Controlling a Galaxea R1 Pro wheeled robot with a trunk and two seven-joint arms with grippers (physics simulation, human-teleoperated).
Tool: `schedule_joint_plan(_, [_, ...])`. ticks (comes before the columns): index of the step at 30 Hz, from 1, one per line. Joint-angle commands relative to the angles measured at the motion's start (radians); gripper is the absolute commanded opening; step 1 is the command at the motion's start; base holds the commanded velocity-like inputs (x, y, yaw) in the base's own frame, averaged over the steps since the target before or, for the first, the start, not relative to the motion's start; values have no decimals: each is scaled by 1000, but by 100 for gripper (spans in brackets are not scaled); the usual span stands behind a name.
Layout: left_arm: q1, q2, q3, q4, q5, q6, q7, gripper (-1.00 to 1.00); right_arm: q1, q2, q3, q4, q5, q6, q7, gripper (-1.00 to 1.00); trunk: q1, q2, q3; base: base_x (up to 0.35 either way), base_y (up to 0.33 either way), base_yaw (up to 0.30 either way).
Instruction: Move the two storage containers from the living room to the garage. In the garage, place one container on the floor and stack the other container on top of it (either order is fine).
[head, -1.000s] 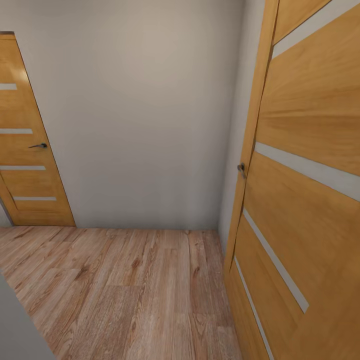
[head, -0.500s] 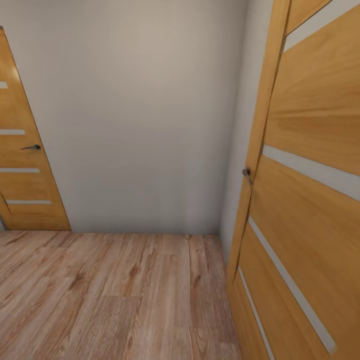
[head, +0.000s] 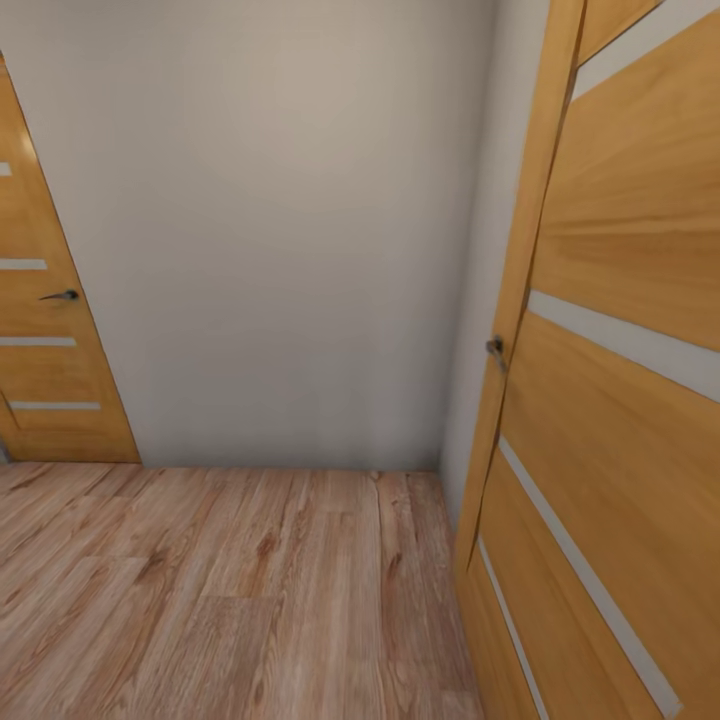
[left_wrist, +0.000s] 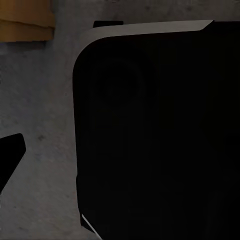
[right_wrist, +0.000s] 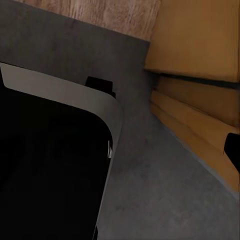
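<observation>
The two storage containers are out of view. In the left wrist view a dark fingertip juts in over mottled dark grey concrete floor, beside my black base. The right wrist view has another dark fingertip at the frame edge, against orange wood. Nothing is seen held. Neither wrist view lets me judge how the jaws stand.
Ahead lies a small hallway with light wood plank floor and a plain white wall. A wooden door stands open close on the right, its handle near. A shut door is at the far left.
The head camera has moved, so the left door shifted left, the right door right, and the floor line slightly down. A grey wall edge at the lower left has left the frame. Almost no shift over the last half second.
</observation>
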Motion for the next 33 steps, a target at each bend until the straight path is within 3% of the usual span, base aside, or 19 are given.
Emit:
schedule_joint_plan(1, [0, 0, 1, 0, 0, 0, 0, 100, -1, 1, 8, 3, -7, -5, 0, 100, 0, 0, -1, 234, 0, 0])
schedule_joint_plan(10, [0, 0, 1, 0, 0, 0, 0, 100, -1, 1, 8, 3, -7, -5, 0, 100, 0, 0, -1, 207, 0, 0])
schedule_joint_plan(33, [0, 0, 1, 1, 1, -1, 0, 100, -1, 0, 8, 3, -7, -5, 0, 100, 0, 0, -1, 6, 8, 0])
